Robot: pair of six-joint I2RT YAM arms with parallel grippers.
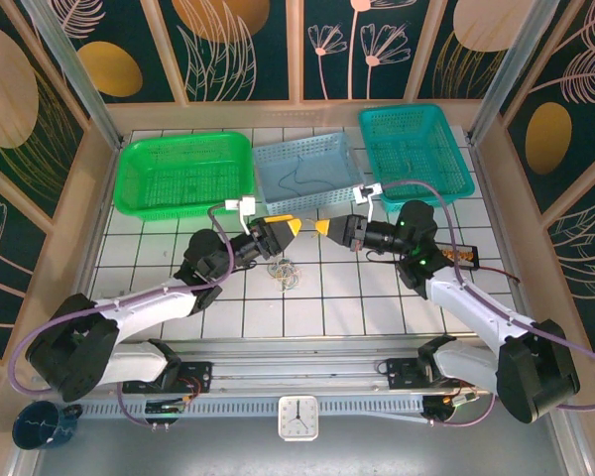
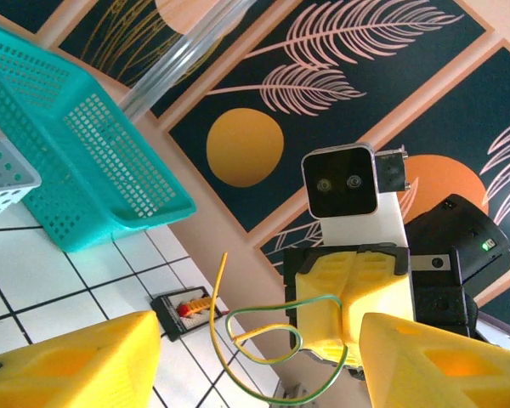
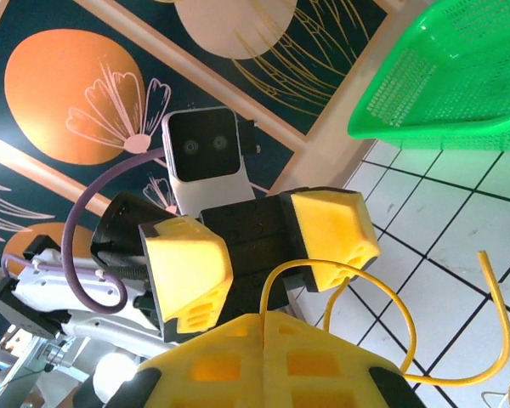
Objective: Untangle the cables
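Note:
A thin yellow cable [image 3: 375, 281] curls out from the tips of my right gripper [image 3: 262, 319], which is shut on it. In the left wrist view the same yellow-green cable [image 2: 211, 326] loops in the gap of my left gripper [image 2: 255, 361], whose fingers stand wide apart and do not touch it. Both grippers meet nose to nose above the table's middle: left gripper [image 1: 290, 227], right gripper [image 1: 322, 229]. A small tangle of pale cables [image 1: 286, 270] lies on the tiles just below them.
Three baskets line the back: green basket [image 1: 183, 174], light blue basket [image 1: 322, 149] with a thin dark wire inside, teal basket [image 1: 415, 149]. A small black board [image 1: 459, 256] lies on the tiles at the right. White tiles stretch left and right of the tangle.

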